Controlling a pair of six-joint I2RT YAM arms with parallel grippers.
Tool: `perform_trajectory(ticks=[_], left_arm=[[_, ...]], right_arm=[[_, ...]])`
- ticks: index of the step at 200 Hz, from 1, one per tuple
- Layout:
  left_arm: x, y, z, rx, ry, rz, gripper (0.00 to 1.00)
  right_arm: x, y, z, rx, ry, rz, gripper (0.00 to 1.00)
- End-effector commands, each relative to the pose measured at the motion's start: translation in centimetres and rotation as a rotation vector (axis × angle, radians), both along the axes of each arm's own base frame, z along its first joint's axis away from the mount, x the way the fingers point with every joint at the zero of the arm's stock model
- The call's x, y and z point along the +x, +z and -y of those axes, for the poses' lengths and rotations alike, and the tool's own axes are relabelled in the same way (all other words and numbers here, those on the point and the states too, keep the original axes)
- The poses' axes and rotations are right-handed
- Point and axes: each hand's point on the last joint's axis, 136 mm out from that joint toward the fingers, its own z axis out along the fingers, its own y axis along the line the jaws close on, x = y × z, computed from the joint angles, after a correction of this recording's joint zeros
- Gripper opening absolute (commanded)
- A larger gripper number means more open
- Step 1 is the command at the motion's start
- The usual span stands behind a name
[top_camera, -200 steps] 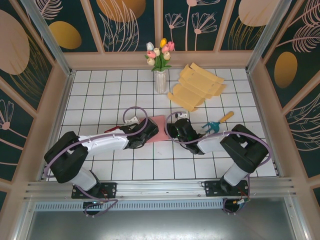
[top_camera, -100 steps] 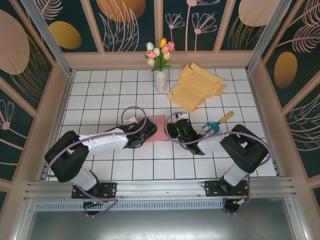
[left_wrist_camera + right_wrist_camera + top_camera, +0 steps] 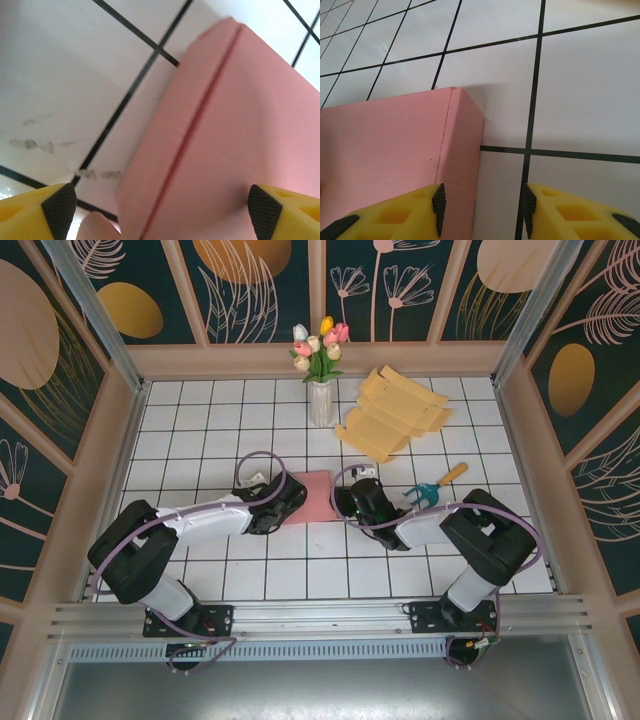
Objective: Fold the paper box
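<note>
The pink paper box (image 3: 316, 496) lies flat-sided on the white tiled table, between my two grippers. My left gripper (image 3: 289, 500) is at its left end, open wide. In the left wrist view the box (image 3: 225, 125) with its fold crease sits between the black fingertips (image 3: 59, 210), and a gap shows on the left side. My right gripper (image 3: 349, 502) is at the box's right end. In the right wrist view the jaws of the right gripper (image 3: 483, 209) stand apart astride the box's right edge (image 3: 462, 150), one pad over the pink top, the other over bare tile.
A white vase of tulips (image 3: 320, 398) stands at the back centre. Yellow flat cardboard blanks (image 3: 395, 412) lie to its right. A small blue garden tool with a wooden handle (image 3: 435, 487) lies just behind my right arm. Frame walls close in the table.
My left gripper has drawn back slightly to the left, uncovering more of the pink box, and its jaws have narrowed a little. The right arm has not moved.
</note>
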Motion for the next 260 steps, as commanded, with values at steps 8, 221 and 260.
perform_trajectory(ticks=[8, 221, 260], left_arm=[[0.3, 0.3, 0.8, -0.064, -0.02, 0.012, 0.93], [0.1, 1.2, 1.3, -0.086, 0.01, -0.031, 0.93], [-0.1, -0.2, 1.4, -0.076, 0.015, -0.059, 0.9]], right_arm=[[-1.7, -3.0, 1.0, -0.071, 0.011, -0.078, 0.47], [-1.7, -3.9, 0.7, -0.077, 0.022, -0.094, 0.47], [-1.7, -4.0, 0.7, -0.076, 0.022, -0.096, 0.46]])
